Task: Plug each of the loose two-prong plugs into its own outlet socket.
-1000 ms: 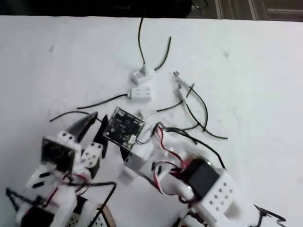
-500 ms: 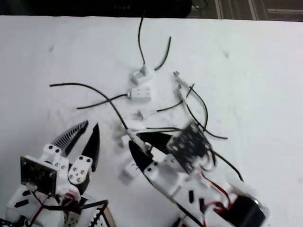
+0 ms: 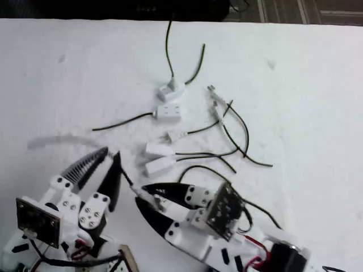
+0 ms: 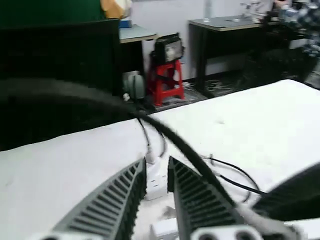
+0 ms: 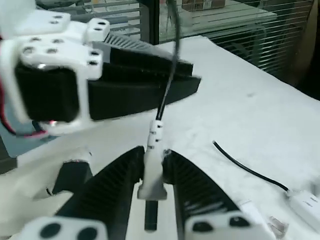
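— Left side first?
— My left gripper [image 3: 111,153] sits left of the near socket [image 3: 160,165], fingers a slit apart and holding nothing.
— And the plug?
— The plug [image 5: 152,170] is pinched in my right gripper [image 3: 140,194]. That gripper has pulled back to my side of the socket and uncovered it, so I judge insertion comes next.

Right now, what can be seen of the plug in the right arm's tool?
The plug is a small white body, plastic by its look, with a ribbed white collar where a thin black cord leaves it. It is clamped between the right tool's black ridged fingers, lying along them with the cord end out past their tips. Its prongs are in view. The cord runs on past the left tool.
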Robot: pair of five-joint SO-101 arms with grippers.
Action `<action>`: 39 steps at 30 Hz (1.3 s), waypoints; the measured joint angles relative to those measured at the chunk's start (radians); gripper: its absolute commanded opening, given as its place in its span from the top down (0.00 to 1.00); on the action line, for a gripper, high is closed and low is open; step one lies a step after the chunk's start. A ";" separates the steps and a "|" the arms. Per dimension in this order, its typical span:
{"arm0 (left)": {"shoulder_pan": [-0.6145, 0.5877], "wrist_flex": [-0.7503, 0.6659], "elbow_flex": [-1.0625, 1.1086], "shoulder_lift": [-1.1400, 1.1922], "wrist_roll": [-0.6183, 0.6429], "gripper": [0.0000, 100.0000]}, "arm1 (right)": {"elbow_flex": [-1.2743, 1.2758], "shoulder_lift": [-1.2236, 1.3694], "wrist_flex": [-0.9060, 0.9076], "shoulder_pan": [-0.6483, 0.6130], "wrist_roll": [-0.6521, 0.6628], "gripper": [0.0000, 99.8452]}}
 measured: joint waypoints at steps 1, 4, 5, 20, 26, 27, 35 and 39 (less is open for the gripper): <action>0.031 0.003 0.000 0.000 0.000 0.91 | 0.021 0.000 -0.020 -0.003 0.000 0.98; 0.135 0.023 -0.012 0.000 0.000 0.91 | 0.063 0.005 -0.048 -0.006 0.000 0.98; 0.170 0.031 -0.018 0.000 0.000 0.91 | 0.066 0.005 -0.051 -0.011 0.000 0.98; 0.281 0.066 -0.031 0.000 -0.074 0.91 | 0.080 0.144 -0.061 0.064 0.000 0.98; 0.281 0.109 -0.031 0.000 -0.080 0.91 | 0.071 0.169 -0.066 0.078 0.000 0.98; 0.281 0.112 -0.031 0.000 -0.080 0.91 | 0.071 0.169 -0.066 0.078 0.000 0.98; 0.209 0.133 -0.055 0.000 -0.132 0.91 | 0.068 0.175 0.014 0.203 0.000 0.98; 0.064 0.158 -0.055 0.000 -0.152 0.91 | 0.068 0.175 0.069 0.281 0.000 0.98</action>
